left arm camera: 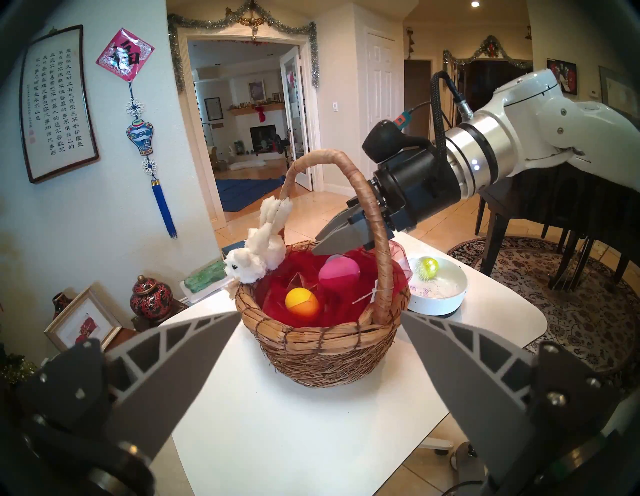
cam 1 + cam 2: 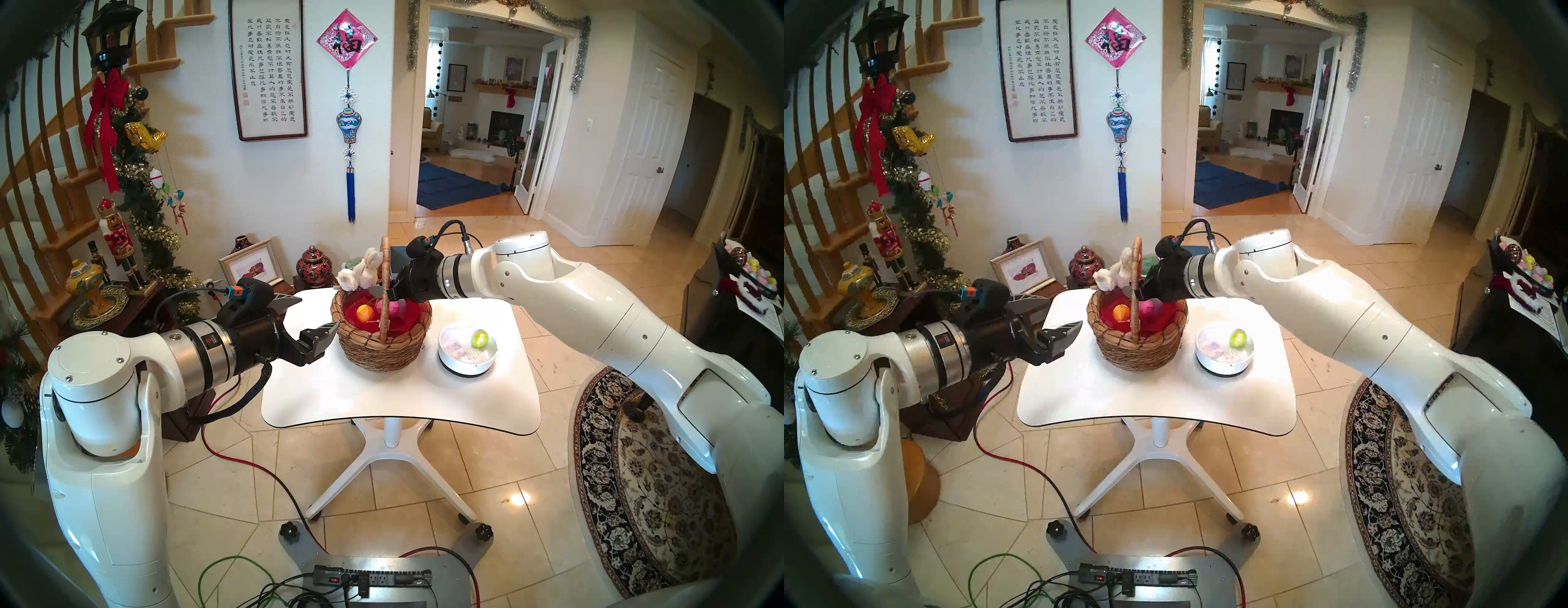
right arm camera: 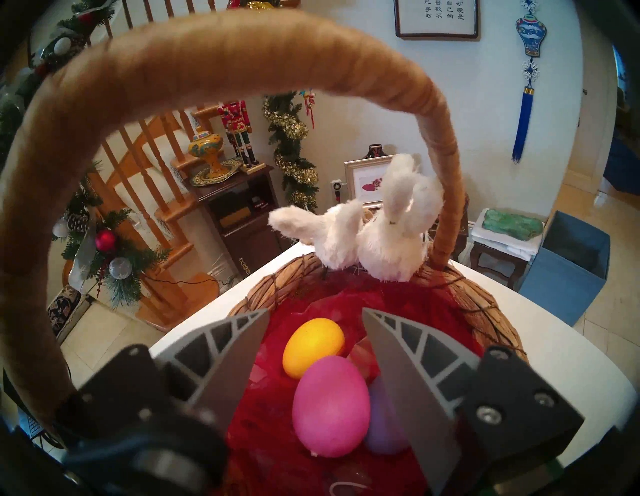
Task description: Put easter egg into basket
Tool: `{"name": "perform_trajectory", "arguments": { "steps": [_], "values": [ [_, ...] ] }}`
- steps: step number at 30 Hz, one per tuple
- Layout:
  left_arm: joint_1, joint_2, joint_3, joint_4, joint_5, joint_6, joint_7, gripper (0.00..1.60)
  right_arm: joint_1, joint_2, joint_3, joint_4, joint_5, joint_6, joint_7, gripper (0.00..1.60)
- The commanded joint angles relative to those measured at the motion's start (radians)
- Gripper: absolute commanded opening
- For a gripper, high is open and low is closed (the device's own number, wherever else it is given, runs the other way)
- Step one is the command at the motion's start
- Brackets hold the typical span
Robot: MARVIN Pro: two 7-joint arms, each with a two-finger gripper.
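The brown woven basket (image 2: 384, 344) (image 1: 325, 350) stands on the white table (image 2: 382, 403), red lining inside and a white plush bunny (image 2: 356, 271) on its rim. An orange egg (image 1: 301, 302), a pink egg (image 1: 338, 273) (image 3: 330, 405) and a half-hidden purple egg (image 3: 381, 436) lie on the lining. My right gripper (image 2: 377, 292) (image 3: 315, 311) hangs under the arched handle just above the pink egg, jaws apart and touching nothing. My left gripper (image 2: 318, 312) (image 1: 320, 313) is open, level with the basket's left side and apart from it.
To the right of the basket, a small white bowl (image 2: 462, 369) holds a green foil egg (image 2: 480, 338) (image 1: 426, 267). A blue box (image 3: 571, 270) sits on the floor beyond the table. A dark side table with ornaments (image 2: 106, 305) crowds the left.
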Motion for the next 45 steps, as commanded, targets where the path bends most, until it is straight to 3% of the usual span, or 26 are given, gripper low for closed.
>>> {"name": "perform_trajectory", "arguments": {
  "steps": [1, 9, 11, 14, 18, 20, 26, 33, 39, 45],
  "values": [
    [-0.004, 0.001, 0.002, -0.005, 0.000, -0.001, 0.001, 1.60, -0.007, 0.082, 0.039, -0.073, 0.012, 0.004, -0.032, 1.10],
    [-0.004, 0.001, 0.002, -0.005, 0.000, -0.001, 0.001, 1.60, -0.046, 0.195, 0.080, -0.190, 0.041, 0.018, -0.086, 1.10],
    [-0.004, 0.000, 0.002, -0.005, 0.000, -0.001, 0.001, 1.60, -0.063, 0.190, 0.104, -0.194, 0.033, 0.029, -0.090, 1.10],
    [-0.004, 0.000, 0.002, -0.005, 0.000, -0.001, 0.001, 1.60, -0.095, 0.249, 0.127, -0.261, 0.059, 0.042, -0.129, 1.14],
    [-0.004, 0.000, 0.002, -0.005, 0.000, -0.001, 0.001, 1.60, -0.132, 0.273, 0.165, -0.305, 0.067, 0.064, -0.160, 1.15],
    [-0.004, 0.000, 0.002, -0.005, 0.000, -0.001, 0.000, 1.60, -0.158, 0.323, 0.184, -0.365, 0.099, 0.073, -0.204, 1.14],
    [-0.004, 0.000, 0.002, -0.005, 0.000, -0.001, 0.001, 1.60, -0.218, 0.383, 0.225, -0.444, 0.170, 0.091, -0.299, 1.14],
    [-0.004, 0.000, 0.002, -0.005, 0.001, -0.001, 0.001, 1.60, -0.280, 0.408, 0.242, -0.484, 0.248, 0.086, -0.419, 1.17],
    [-0.004, 0.000, 0.002, -0.005, 0.001, -0.001, 0.001, 1.60, -0.297, 0.416, 0.224, -0.502, 0.255, 0.103, -0.490, 1.25],
    [-0.004, 0.000, 0.002, -0.005, 0.001, -0.001, 0.001, 1.60, -0.320, 0.417, 0.222, -0.511, 0.276, 0.096, -0.546, 1.24]
  ]
}}
